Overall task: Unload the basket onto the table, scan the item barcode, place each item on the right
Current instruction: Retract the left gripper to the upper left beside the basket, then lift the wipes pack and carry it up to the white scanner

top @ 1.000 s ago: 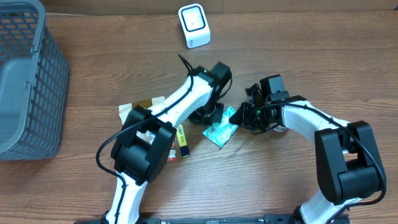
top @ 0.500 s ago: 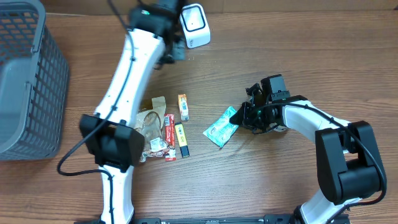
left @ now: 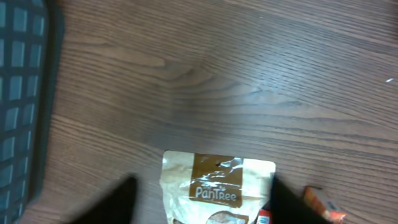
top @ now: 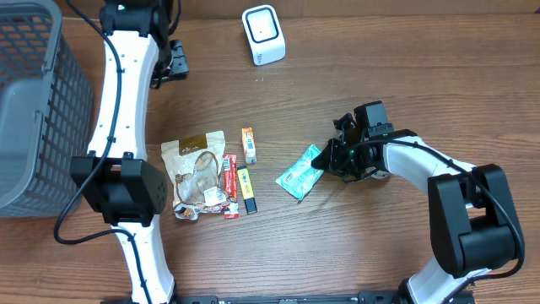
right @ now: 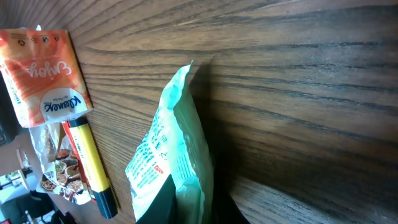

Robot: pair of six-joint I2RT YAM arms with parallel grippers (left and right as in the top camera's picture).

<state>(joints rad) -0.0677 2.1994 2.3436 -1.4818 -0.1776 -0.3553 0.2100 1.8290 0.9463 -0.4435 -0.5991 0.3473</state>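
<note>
Left tool (top: 173, 61) has swung away toward the basket (top: 74, 93), released and empty. Right tool (top: 331, 158) grasps the green packet (top: 297, 178) alone, scanner (top: 263, 34) well apart, scan still ahead.

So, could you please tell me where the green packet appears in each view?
Overhead: green packet right of centre, at the right gripper.
Left wrist: not in view.
Right wrist: bottom centre.
Shared landmark: yellow stick left of it.
</note>
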